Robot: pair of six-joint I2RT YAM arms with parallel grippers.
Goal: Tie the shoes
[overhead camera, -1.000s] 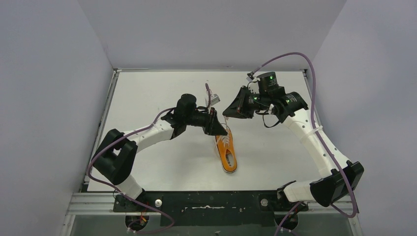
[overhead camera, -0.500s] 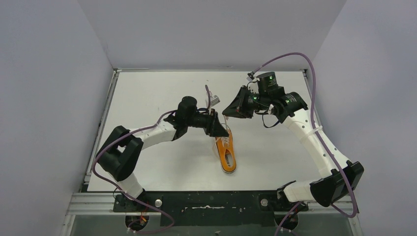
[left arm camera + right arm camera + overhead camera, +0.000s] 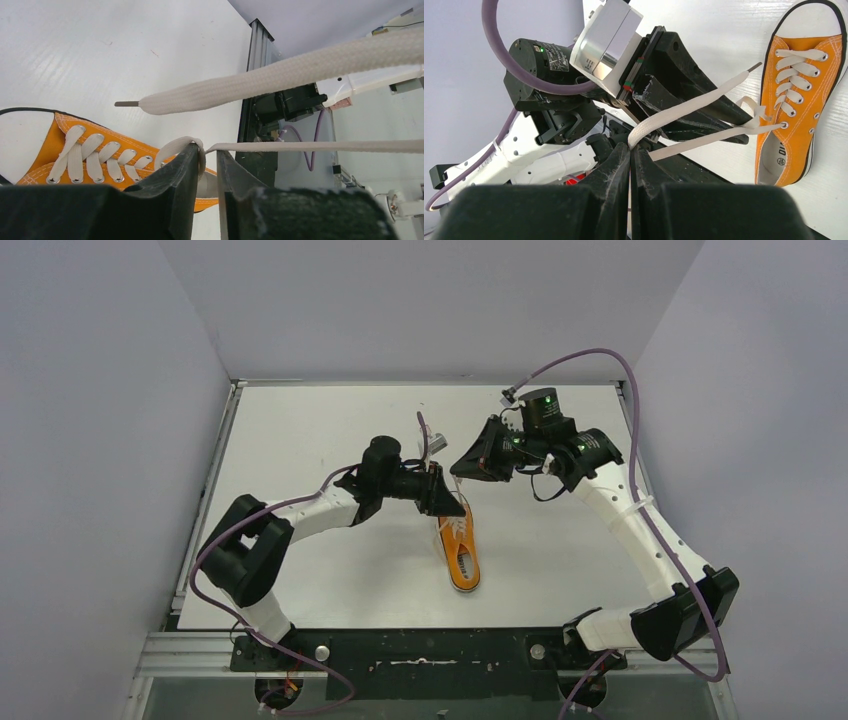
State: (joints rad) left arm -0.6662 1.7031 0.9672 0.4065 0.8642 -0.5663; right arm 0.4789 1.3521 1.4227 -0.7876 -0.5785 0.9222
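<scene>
The orange sneaker (image 3: 461, 552) with white sole lies on the white table, toe toward the back. It also shows in the left wrist view (image 3: 85, 155) and the right wrist view (image 3: 796, 100). My left gripper (image 3: 446, 502) sits at the shoe's toe end, its jaws nearly closed on a loop of whitish lace (image 3: 175, 148). My right gripper (image 3: 459, 469) is just beyond it, shut on the other lace (image 3: 684, 112), which is pulled taut from the top eyelet. That lace's free end with its aglet (image 3: 126, 104) hangs in the air.
The table (image 3: 300, 430) is walled in by grey panels on the left, back and right. A black metal rail (image 3: 420, 650) with the arm bases runs along the near edge. Purple cables (image 3: 610, 355) loop above the right arm.
My left arm's elbow has swung in and the left gripper has shifted slightly right at the shoe's toe. The right gripper has edged slightly left, still holding its lace.
</scene>
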